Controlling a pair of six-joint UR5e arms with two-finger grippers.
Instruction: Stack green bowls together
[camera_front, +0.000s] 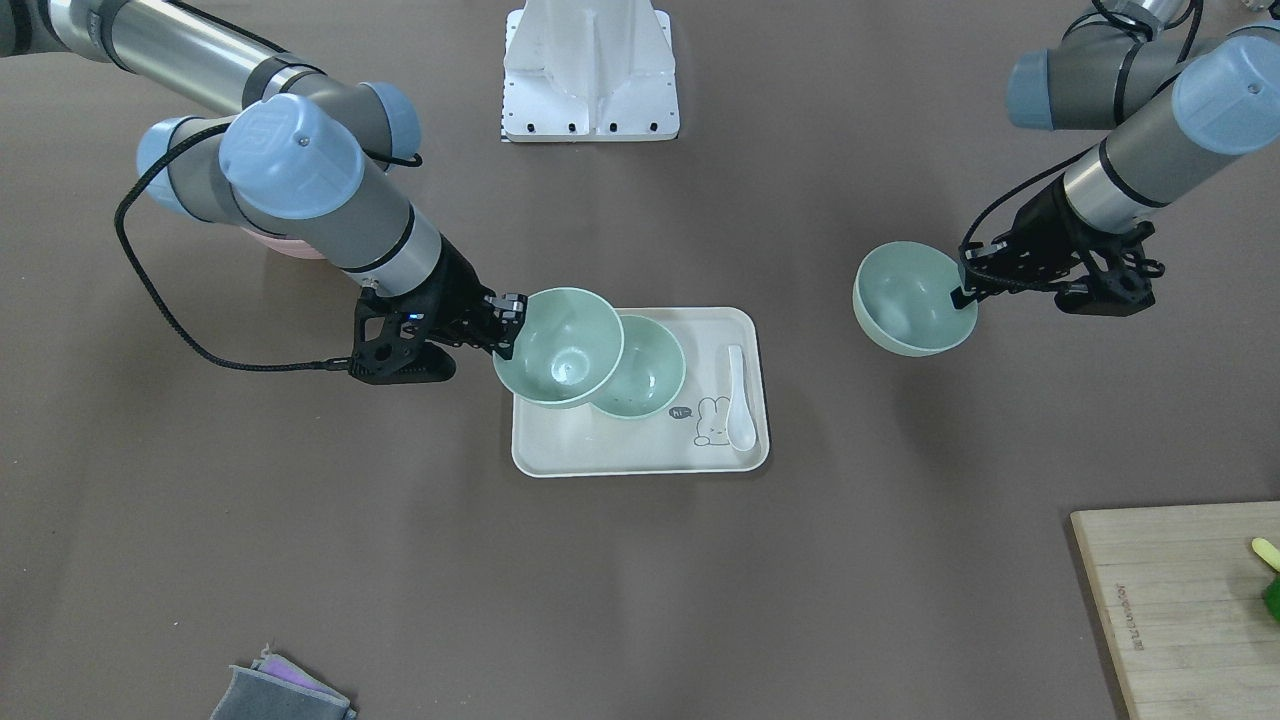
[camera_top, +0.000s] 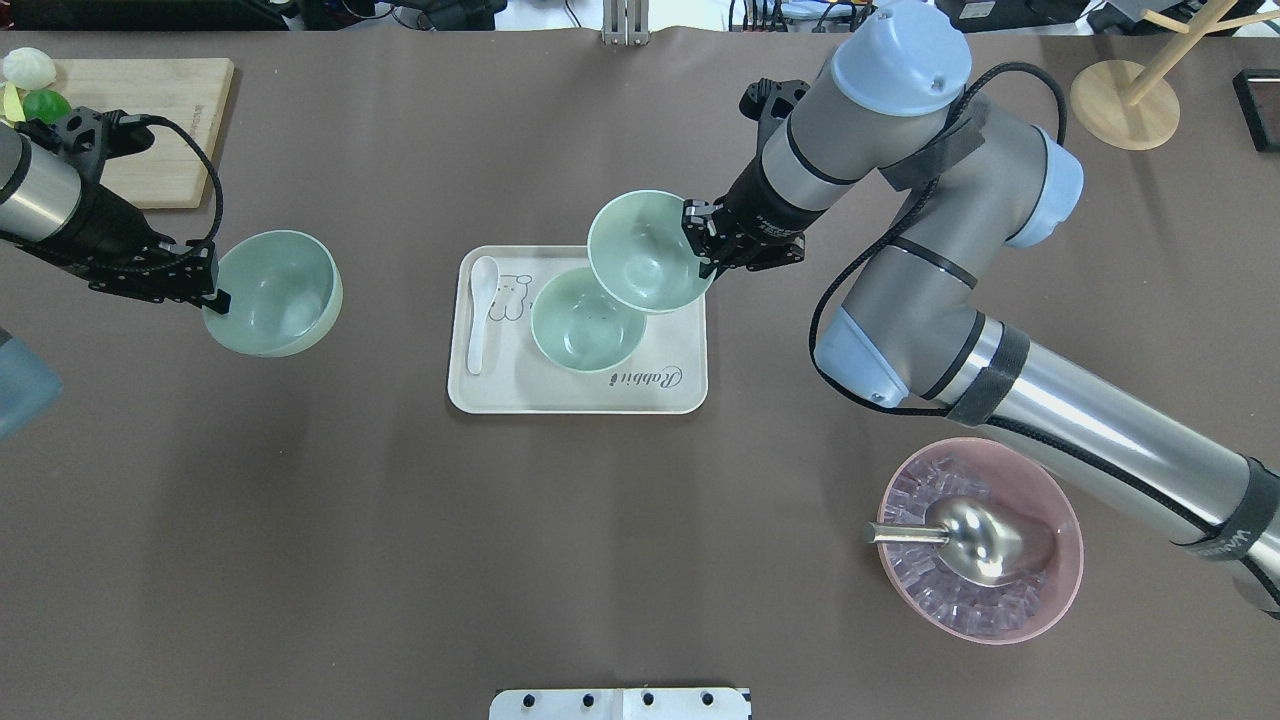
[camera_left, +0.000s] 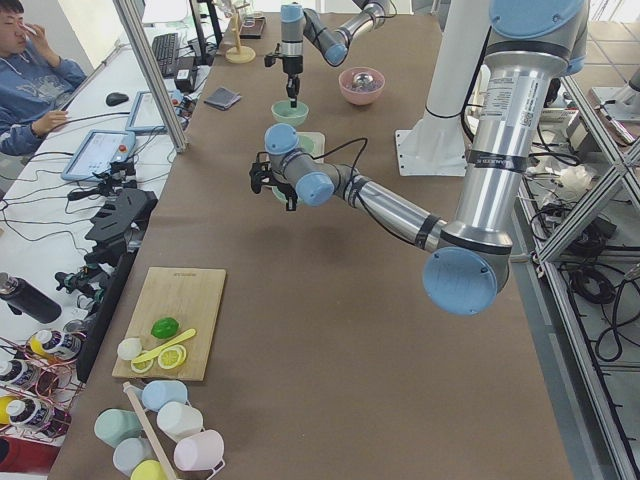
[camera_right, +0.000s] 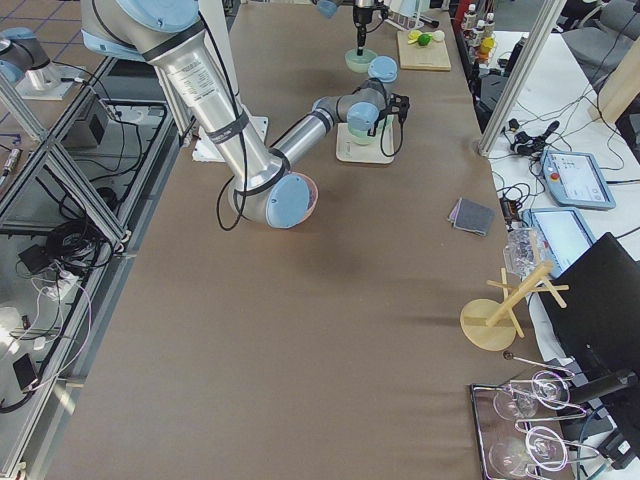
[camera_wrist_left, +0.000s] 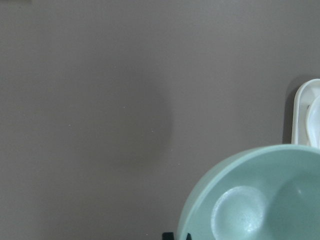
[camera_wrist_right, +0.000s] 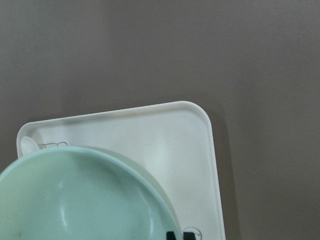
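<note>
Three pale mint-green bowls show. One (camera_top: 585, 330) stands on the white tray (camera_top: 560, 395). My right gripper (camera_top: 697, 245) is shut on the rim of a second bowl (camera_top: 645, 252) and holds it tilted above the tray, overlapping the tray bowl's far right edge. My left gripper (camera_top: 215, 290) is shut on the rim of the third bowl (camera_top: 275, 293) and holds it in the air left of the tray. In the front view the bowls (camera_front: 912, 298) are on the tray (camera_front: 640, 368), in the right gripper (camera_front: 558, 347) and in the left gripper.
A white spoon (camera_top: 480, 310) lies on the tray's left side. A pink bowl (camera_top: 1070, 520) with ice and a metal scoop (camera_top: 960, 535) stands front right. A wooden cutting board (camera_top: 160, 110) lies far left, a wooden stand (camera_top: 1125, 100) far right, a grey cloth (camera_front: 280, 690).
</note>
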